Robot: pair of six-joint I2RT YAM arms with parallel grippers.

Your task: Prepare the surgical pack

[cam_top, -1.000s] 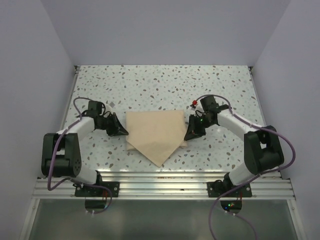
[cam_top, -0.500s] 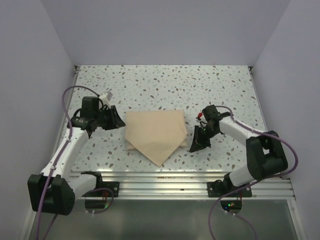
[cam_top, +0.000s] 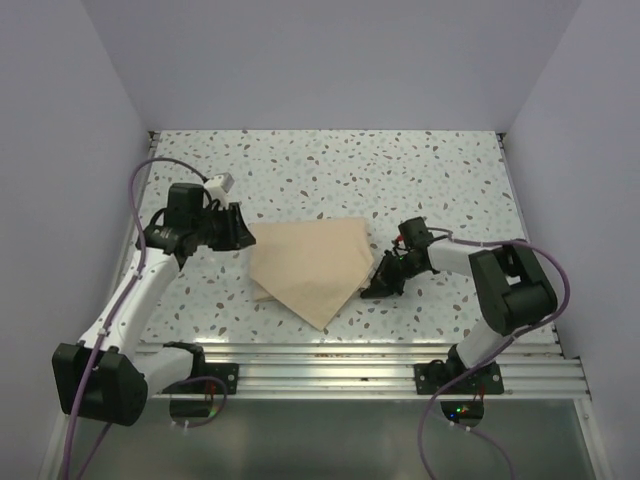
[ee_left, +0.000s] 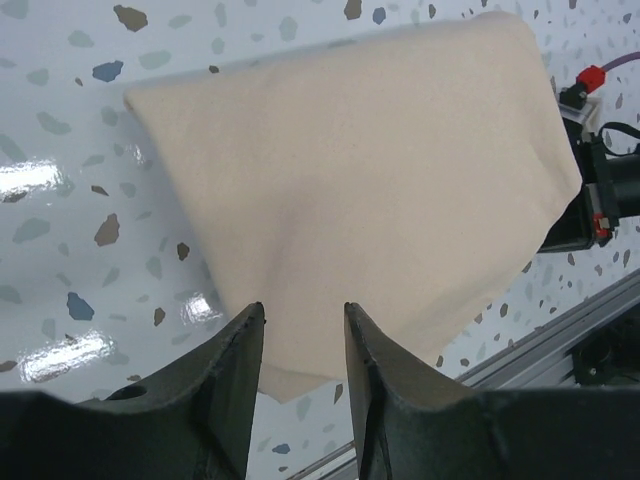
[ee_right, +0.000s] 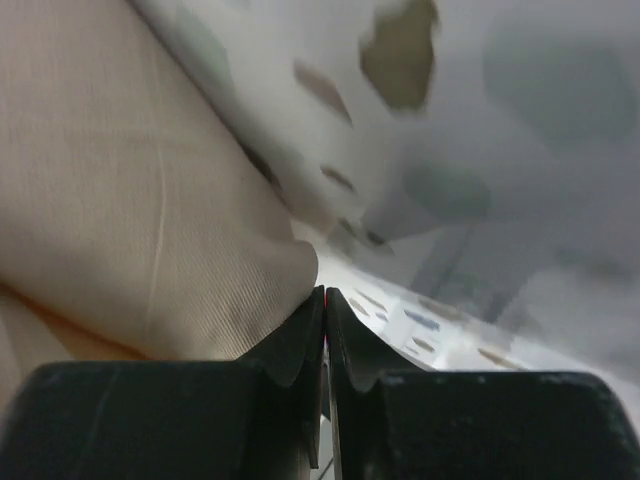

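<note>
The folded tan cloth [cam_top: 308, 268] lies on the speckled bench [cam_top: 330, 165] between the two arms, one corner pointing toward the near edge. The left tool [ee_left: 300, 335] hangs just beside the cloth's upper left corner, fingers apart with nothing between them. The right tool [ee_right: 325, 295] sits low at the cloth's right edge, fingers pressed together, with the fold touching one finger.

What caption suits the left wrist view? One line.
Open left gripper aimed at the folded tan cloth on the speckled table.
</note>
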